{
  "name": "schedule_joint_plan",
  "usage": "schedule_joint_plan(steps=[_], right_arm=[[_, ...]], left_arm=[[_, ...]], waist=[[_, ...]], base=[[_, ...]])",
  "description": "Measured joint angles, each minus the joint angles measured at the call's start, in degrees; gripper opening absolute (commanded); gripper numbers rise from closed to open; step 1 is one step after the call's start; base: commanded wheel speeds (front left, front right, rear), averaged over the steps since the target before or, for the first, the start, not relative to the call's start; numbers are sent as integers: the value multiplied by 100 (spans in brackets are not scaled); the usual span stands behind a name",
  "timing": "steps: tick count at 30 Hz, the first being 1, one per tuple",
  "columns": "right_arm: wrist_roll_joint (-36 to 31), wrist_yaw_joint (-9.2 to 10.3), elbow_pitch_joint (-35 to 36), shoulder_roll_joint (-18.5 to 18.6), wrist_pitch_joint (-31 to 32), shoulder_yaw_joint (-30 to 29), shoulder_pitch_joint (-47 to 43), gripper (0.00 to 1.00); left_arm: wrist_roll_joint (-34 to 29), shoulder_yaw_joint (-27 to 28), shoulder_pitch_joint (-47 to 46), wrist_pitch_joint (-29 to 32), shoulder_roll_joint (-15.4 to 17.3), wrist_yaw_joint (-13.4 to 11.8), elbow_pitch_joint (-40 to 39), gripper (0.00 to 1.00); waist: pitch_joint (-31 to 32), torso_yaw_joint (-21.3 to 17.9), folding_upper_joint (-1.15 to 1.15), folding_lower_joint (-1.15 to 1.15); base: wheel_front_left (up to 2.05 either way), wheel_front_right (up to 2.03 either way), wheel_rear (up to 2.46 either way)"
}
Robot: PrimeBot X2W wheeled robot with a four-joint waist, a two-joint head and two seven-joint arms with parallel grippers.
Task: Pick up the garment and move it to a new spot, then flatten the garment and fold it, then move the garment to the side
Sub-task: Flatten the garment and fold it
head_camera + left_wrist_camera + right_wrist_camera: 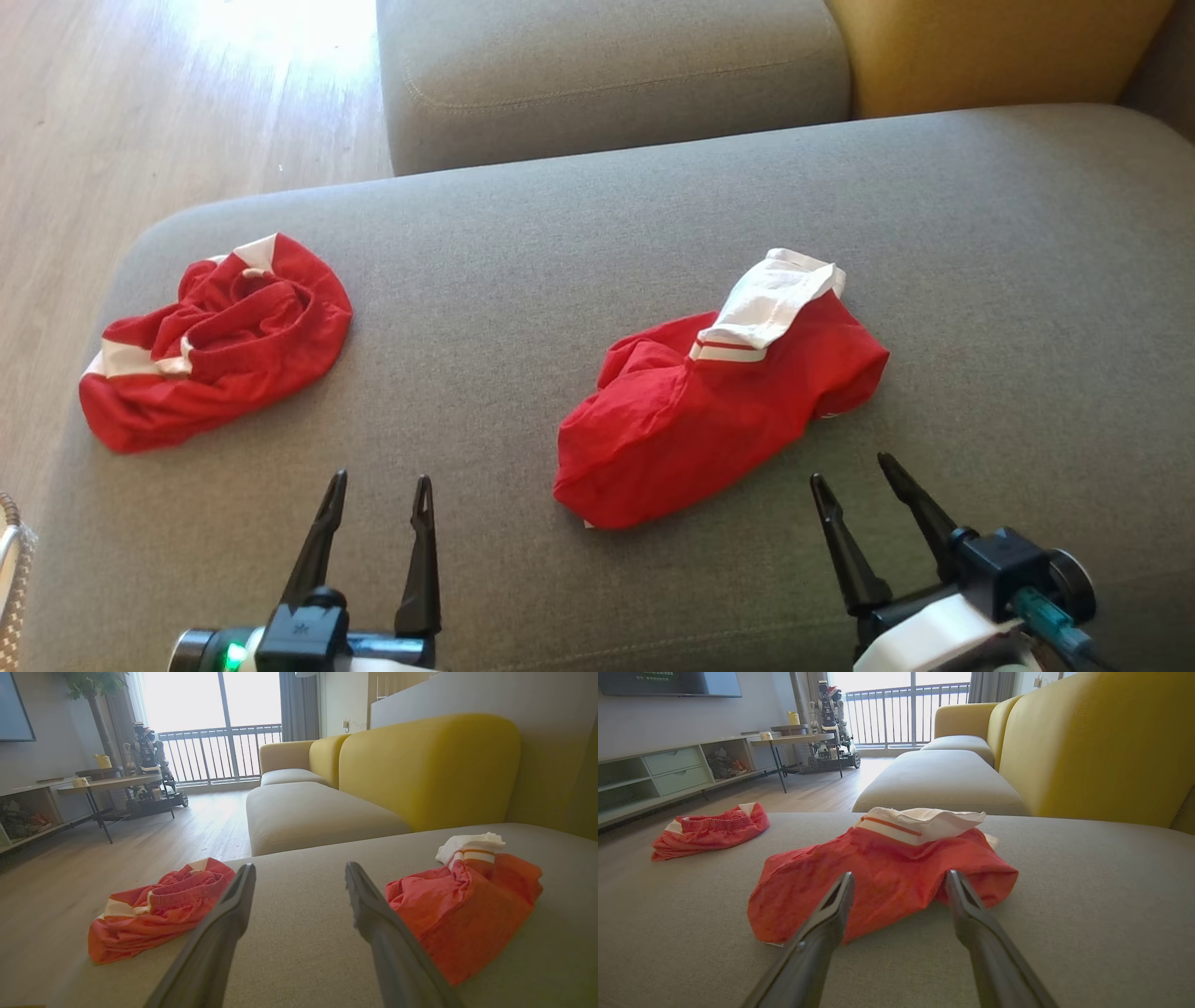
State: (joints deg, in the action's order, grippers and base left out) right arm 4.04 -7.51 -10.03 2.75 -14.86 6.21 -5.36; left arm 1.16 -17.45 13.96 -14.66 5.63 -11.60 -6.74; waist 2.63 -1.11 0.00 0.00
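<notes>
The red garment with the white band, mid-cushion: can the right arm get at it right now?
Probably yes: the right gripper has its fingers spread and aimed at the red garment, with bare grey cushion between them.

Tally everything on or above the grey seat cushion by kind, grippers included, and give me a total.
Red-and-white garments: 2, the left garment and the right garment
Grippers, jaws open: 2, the left gripper and the right gripper
Total: 4
</notes>
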Motion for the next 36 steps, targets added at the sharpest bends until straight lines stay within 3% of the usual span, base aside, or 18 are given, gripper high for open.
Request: schedule_joint_plan(steps=[10,23,28,34,36], right_arm=[[7,0,27,-1,0,-81,-2,100],[37,0,70,-1,0,-69,-2,100],[59,0,254,-1,0,12,9,100],[48,0,401,-2,0,146,235,100],[49,0,434,-2,-1,160,306,100]], left_arm=[[29,168,7,0,-65,-41,74,100],[38,211,18,0,-109,112,174,100],[81,32,-144,1,-104,573,606,100],[-9,-622,-1611,1,-125,1344,1555,100],[-11,-734,-1920,1,-154,1445,1727,100]], waist=[[59,3,0,0],[63,4,0,0],[-36,-137,0,0],[-271,-497,0,0],[-320,-573,0,0]], base=[[0,0,0],[0,0,0],[0,0,0],[0,0,0],[0,0,0]])
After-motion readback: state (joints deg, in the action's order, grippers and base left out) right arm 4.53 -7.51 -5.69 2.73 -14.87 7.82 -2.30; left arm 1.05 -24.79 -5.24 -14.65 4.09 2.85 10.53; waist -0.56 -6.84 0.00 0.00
